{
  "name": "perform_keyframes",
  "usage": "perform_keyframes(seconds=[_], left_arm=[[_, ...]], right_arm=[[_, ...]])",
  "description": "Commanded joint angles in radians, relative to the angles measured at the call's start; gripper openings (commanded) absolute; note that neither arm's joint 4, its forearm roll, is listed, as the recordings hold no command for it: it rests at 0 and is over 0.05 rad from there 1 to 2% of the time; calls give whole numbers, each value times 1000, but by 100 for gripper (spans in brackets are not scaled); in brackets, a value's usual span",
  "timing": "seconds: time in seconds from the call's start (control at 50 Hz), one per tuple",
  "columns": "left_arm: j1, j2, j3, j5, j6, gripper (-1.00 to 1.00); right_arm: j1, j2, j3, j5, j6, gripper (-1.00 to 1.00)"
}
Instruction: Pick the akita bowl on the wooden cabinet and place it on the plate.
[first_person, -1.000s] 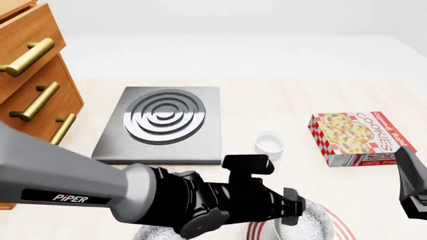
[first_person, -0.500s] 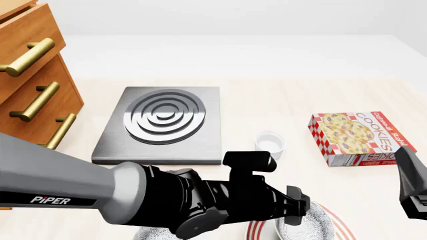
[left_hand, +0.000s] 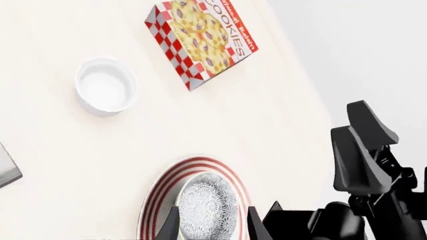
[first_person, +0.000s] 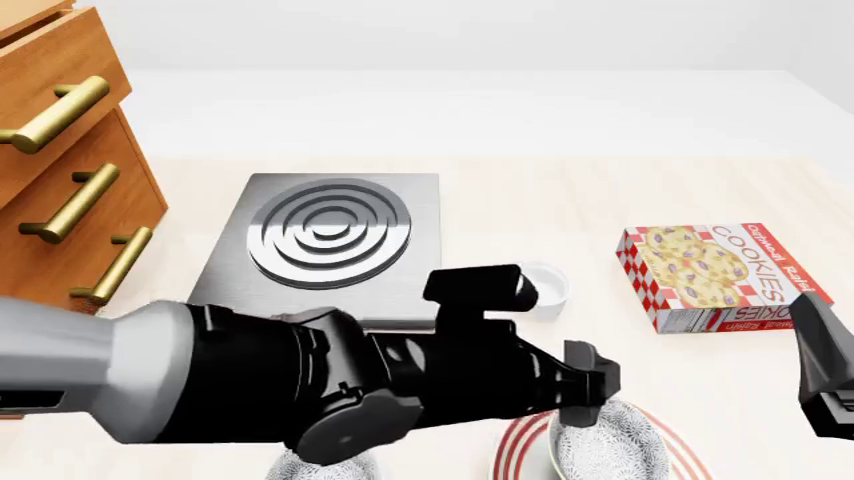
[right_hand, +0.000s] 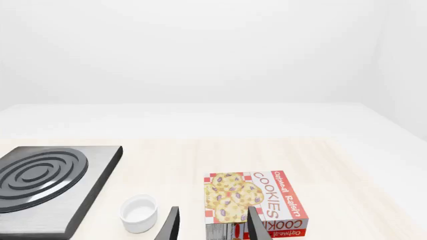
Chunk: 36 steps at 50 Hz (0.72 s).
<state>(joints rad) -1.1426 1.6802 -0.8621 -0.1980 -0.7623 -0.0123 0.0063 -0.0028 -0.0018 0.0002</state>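
The akita bowl (left_hand: 208, 210) sat on the plate (left_hand: 155, 200), and the plate lay on the table (first_person: 641, 190) at the near edge, at about 5 o'clock from the burner (first_person: 327, 240). The left gripper (left_hand: 212, 227) hung right over the bowl. Its two fingers (left_hand: 169, 227) were spread apart, one on each side of the bowl, and they were not squeezing it. I could not tell if they touched the rim.

A second speckled bowl (first_person: 318, 467) peeked out under the left arm, at 9 o'clock from the plate. The wooden cabinet (first_person: 67, 170) stood far off at the left.

The right gripper (right_hand: 212, 225) was up in the air with its fingers apart and nothing between them. It pointed at the cookie box (right_hand: 257, 202). The white cup (right_hand: 139, 214) stood at 9 o'clock from the box.
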Motion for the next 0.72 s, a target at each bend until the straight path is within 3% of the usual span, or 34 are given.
perform_keyframes(seconds=[0.02, 0.72], left_arm=[[30, -115, 41, 13, 8, 100], [202, -317, 226, -29, -20, 100]], right_arm=[[0, 0, 0, 0, 0, 100], [0, -2, 0, 3, 0, 100]])
